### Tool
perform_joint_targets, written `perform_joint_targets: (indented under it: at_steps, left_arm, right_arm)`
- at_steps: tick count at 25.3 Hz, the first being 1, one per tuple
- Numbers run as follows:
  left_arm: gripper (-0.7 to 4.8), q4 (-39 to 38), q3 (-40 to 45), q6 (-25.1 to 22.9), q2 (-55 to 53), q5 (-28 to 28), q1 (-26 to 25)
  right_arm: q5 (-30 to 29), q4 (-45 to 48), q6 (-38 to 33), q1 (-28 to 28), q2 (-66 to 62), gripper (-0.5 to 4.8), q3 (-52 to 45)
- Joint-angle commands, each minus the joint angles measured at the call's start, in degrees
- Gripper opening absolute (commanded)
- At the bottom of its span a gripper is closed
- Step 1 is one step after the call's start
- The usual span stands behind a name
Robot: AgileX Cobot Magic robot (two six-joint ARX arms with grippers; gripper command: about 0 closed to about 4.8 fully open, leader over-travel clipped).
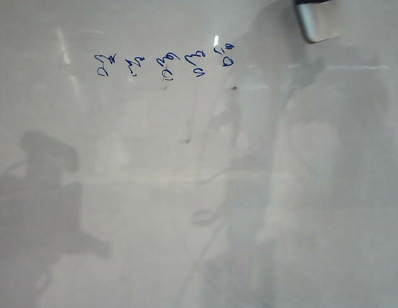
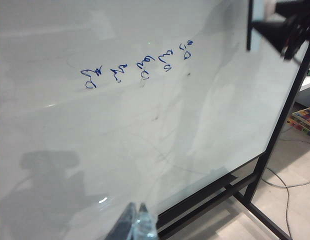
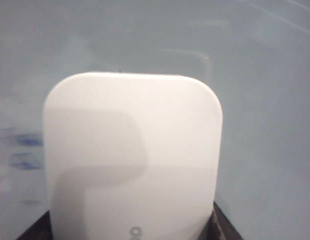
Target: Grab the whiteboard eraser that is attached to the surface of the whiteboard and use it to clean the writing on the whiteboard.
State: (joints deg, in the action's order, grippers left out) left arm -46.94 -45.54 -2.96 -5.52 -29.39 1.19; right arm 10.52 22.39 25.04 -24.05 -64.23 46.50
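Observation:
The whiteboard (image 1: 186, 212) fills the exterior view, and the blue writing (image 1: 167, 64) runs in a row across its upper part. The white whiteboard eraser (image 1: 320, 22) is at the top right corner, to the right of the writing. In the right wrist view the whiteboard eraser (image 3: 132, 150) fills the middle, with my right gripper (image 3: 132, 227) shut on it and a black finger at each side. Blurred blue writing (image 3: 22, 150) shows beside it. My left gripper (image 2: 136, 212) hangs low in front of the whiteboard (image 2: 70, 130), shut and empty, far from the writing (image 2: 140, 70).
Small dark scuffs (image 1: 234, 88) mark the board below the writing. The board's black frame (image 2: 265, 165) stands on a pale floor with a cable (image 2: 287, 182) and a colourful mat (image 2: 305, 120). The dark right arm (image 2: 287, 27) shows at the board's upper corner.

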Motion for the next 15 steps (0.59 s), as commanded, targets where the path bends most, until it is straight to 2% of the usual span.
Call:
perform_joint_targets:
  at_steps: [1, 2, 3, 5, 7, 15]
  left_arm:
    - [-0.02, 0.7, -0.1, 0.0, -0.1, -0.2, 0.0]
    - [-0.02, 0.7, -0.1, 0.0, -0.1, -0.2, 0.0]
    - [-0.02, 0.7, -0.1, 0.0, -0.1, -0.2, 0.0]
    - [-0.02, 0.7, -0.1, 0.0, -0.1, -0.2, 0.0]
    - [-0.02, 0.7, -0.1, 0.0, -0.1, -0.2, 0.0]
    - [-0.02, 0.7, -0.1, 0.0, -0.1, -0.2, 0.0]
  right_arm:
    - [9.2, 1.0, 14.1, -8.9, -3.0, 1.78, 2.8]
    - [14.0, 0.0, 21.0, -12.3, -5.9, 1.79, 5.0]
    - [16.0, -0.3, 22.9, -13.5, -7.3, 1.79, 6.2]
    - [21.4, -0.2, 24.9, -15.6, -11.6, 1.79, 9.3]
    - [24.0, 0.3, 24.4, -15.9, -15.1, 1.79, 10.9]
    - [21.5, 3.8, 23.1, -15.9, -19.6, 1.79, 10.9]
